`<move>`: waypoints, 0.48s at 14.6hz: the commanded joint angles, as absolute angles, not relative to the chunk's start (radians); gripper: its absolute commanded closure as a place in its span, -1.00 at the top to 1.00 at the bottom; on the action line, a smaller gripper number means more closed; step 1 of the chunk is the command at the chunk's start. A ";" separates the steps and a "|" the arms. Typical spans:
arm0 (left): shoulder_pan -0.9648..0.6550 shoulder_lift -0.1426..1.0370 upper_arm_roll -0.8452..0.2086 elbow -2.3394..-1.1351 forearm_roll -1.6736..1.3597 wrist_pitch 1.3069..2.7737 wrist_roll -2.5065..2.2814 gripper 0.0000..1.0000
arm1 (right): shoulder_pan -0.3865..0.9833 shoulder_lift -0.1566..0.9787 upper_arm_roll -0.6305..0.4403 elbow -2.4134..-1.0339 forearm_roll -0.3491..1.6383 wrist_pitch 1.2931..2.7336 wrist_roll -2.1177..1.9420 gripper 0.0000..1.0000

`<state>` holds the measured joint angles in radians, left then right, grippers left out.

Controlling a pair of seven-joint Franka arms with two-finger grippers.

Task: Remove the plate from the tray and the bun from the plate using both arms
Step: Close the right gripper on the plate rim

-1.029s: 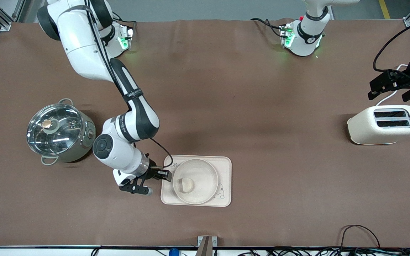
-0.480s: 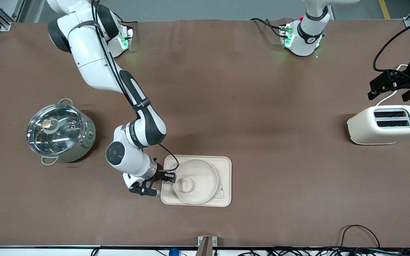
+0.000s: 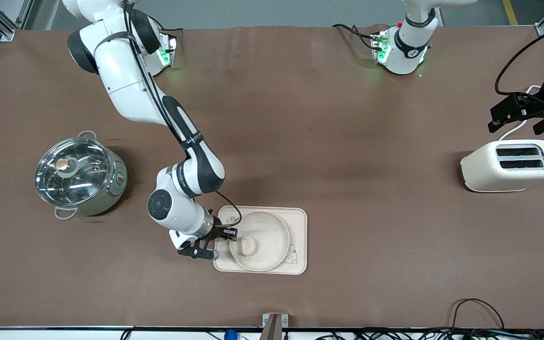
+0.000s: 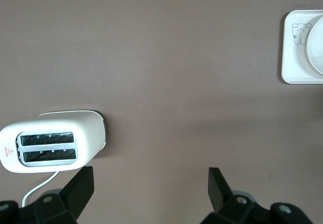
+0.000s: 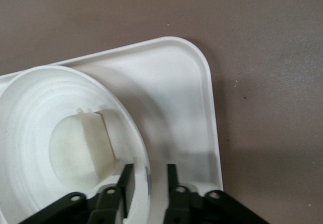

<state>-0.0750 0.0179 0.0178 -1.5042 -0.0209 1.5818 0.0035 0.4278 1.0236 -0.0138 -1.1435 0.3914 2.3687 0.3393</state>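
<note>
The round cream plate (image 3: pixel 274 236) rests on a rectangular cream tray (image 3: pixel 299 222) and holds the small pale bun (image 3: pixel 248 245). My right gripper (image 3: pixel 231 233) is low at the plate's edge on the right arm's side. In the right wrist view its jaws (image 5: pixel 149 167) straddle the plate's rim (image 5: pixel 126 118), one finger inside close to the bun (image 5: pixel 81 148), the other outside over the tray (image 5: pixel 171 82) with a gap still showing. My left gripper (image 3: pixel 517 126) waits open in the air beside the toaster, jaws wide (image 4: pixel 150 173) with nothing between them.
A cream toaster (image 3: pixel 512 165) stands at the left arm's end of the table, its white cord trailing. A steel pot with a glass lid (image 3: pixel 80 175) sits at the right arm's end. Brown cloth covers the table.
The right arm has slid its gripper toward the plate until the jaws straddle the rim, and the jaws have narrowed. Plate, bun and left arm have not moved.
</note>
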 commanded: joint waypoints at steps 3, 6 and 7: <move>-0.069 0.020 0.012 -1.489 -0.015 1.562 0.011 1.00 | 0.422 1.035 -0.002 -1.121 0.408 2.373 0.336 -0.82; -0.069 0.020 0.012 -1.489 -0.015 1.562 0.011 1.00 | 0.433 1.035 -0.003 -1.124 0.407 2.373 0.336 -0.94; -0.069 0.020 0.012 -1.489 -0.015 1.562 0.011 1.00 | 0.433 1.035 -0.003 -1.124 0.407 2.373 0.334 -0.95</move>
